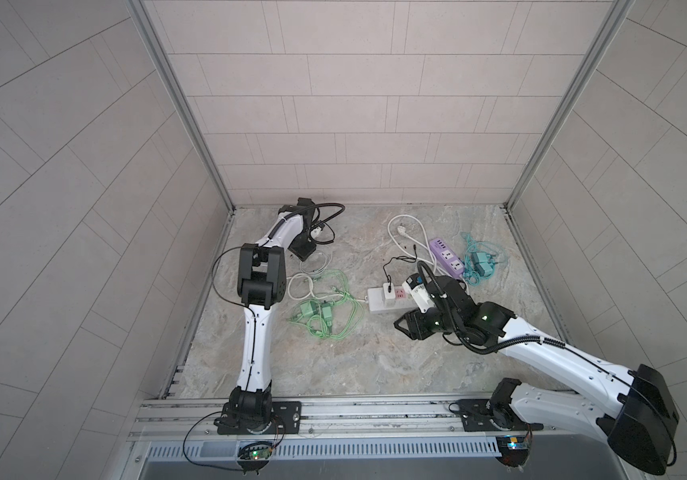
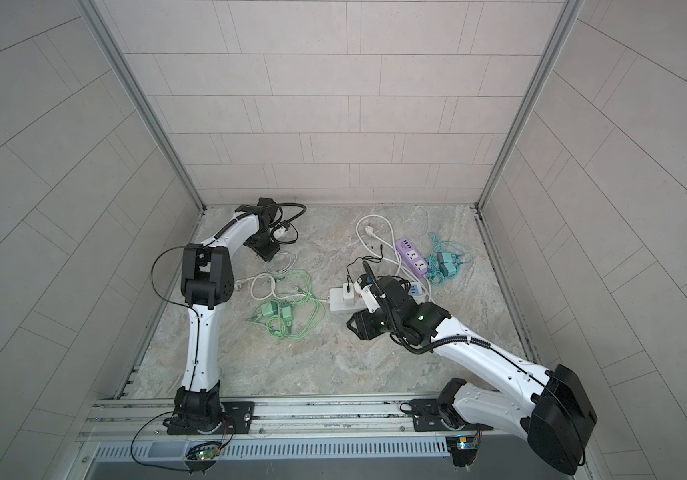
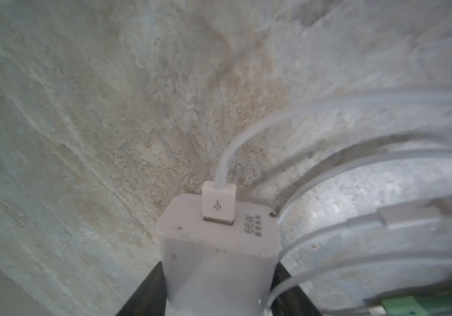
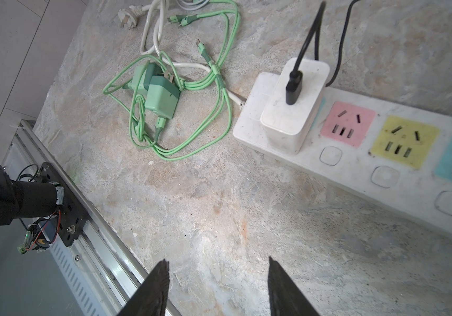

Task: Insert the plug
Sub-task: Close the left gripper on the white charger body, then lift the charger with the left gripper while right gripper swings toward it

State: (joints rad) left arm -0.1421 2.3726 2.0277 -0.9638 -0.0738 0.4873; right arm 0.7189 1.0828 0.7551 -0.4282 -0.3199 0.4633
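The plug is a white charger block [image 3: 219, 246] with a white USB cable [image 3: 220, 203] in its top face. It sits between the two black fingers of my left gripper [image 3: 220, 264], which press on both of its sides. In both top views that gripper [image 1: 310, 243] is at the back left of the table, low over the plug [image 1: 316, 233]. A white power strip [image 4: 356, 175] with pink [image 4: 346, 123] and yellow [image 4: 404, 141] sockets lies mid-table. My right gripper [image 4: 218, 260] hovers open and empty in front of the strip [image 1: 379, 301].
Another white charger [image 4: 293, 109] with a black cable stands plugged into the strip's end socket. Green chargers with tangled cables [image 1: 312, 311] lie between the arms. A purple strip [image 1: 447, 257], teal chargers [image 1: 479, 262] and loose white cord [image 1: 404, 232] sit at the back right.
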